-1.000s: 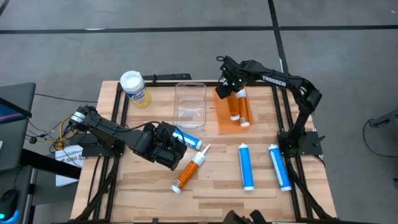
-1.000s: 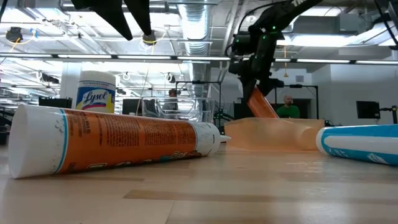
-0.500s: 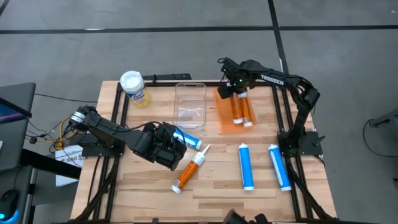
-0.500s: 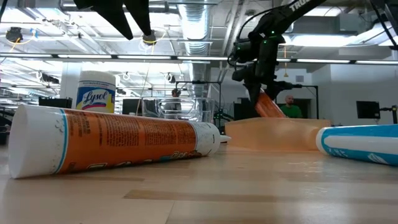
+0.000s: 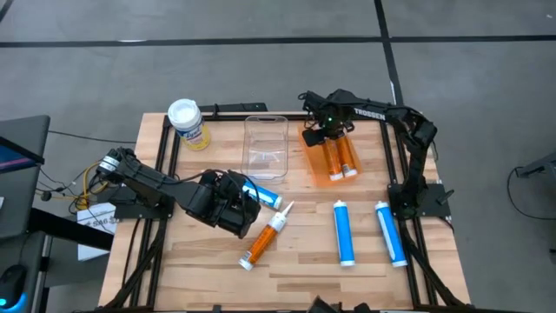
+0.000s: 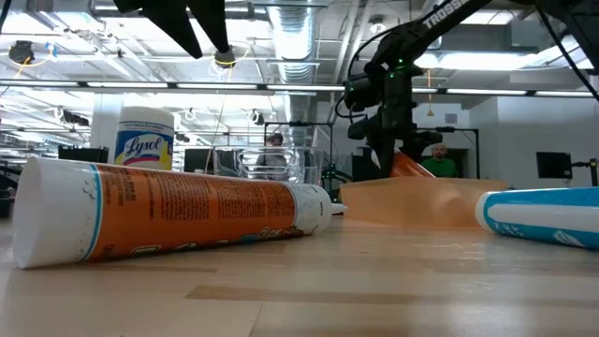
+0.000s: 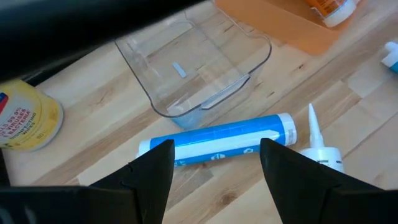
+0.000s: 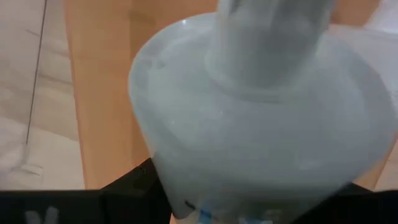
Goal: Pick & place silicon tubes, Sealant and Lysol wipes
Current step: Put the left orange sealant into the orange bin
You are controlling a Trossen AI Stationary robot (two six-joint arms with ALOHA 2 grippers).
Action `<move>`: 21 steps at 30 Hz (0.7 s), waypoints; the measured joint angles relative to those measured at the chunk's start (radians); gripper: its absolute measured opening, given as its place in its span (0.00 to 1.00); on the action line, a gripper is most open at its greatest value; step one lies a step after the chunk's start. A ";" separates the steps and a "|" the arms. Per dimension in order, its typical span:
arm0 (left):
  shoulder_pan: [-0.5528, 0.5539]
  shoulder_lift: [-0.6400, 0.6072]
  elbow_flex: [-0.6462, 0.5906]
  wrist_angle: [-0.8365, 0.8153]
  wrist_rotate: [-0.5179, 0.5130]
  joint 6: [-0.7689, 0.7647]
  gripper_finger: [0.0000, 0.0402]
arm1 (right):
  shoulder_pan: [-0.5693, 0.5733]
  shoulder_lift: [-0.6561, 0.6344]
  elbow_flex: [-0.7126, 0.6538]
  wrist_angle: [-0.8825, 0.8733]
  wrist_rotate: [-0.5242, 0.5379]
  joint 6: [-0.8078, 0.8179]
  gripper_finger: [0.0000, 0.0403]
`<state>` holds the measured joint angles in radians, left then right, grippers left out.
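My right gripper is shut on an orange tube over the orange bin at the far right. A second orange tube lies in that bin. My left gripper is open above a blue tube that lies flat on the table, with one finger toward each end of it and well above it. Another orange tube lies near it. The Lysol wipes stand upright at the far left corner. My right gripper pinches the orange tube between its two fingers, just below the tube's white nozzle end. The fingers come from above, straight down. The tube is tilted, nozzle end up. Its lower part is behind the bin's wall.
A clear plastic bin stands left of the orange bin. Two blue tubes lie at the near right. People show in the room behind the table.
My right gripper has gone down and a little toward the near edge with the orange tube. The tube has tipped flatter and sunk lower into the orange bin.
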<state>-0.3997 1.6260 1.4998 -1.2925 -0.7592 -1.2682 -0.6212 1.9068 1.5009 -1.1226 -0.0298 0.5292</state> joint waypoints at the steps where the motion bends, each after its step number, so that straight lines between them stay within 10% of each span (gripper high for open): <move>1: -0.001 0.000 0.000 0.001 0.003 0.000 0.57 | 0.000 0.000 0.000 0.001 0.005 0.005 0.48; 21: -0.028 0.000 0.000 0.001 0.014 -0.001 0.57 | -0.010 -0.003 0.000 -0.007 0.063 -0.052 0.63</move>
<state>-0.4278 1.6260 1.4998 -1.2918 -0.7452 -1.2697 -0.6308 1.9038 1.5005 -1.1296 0.0329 0.4774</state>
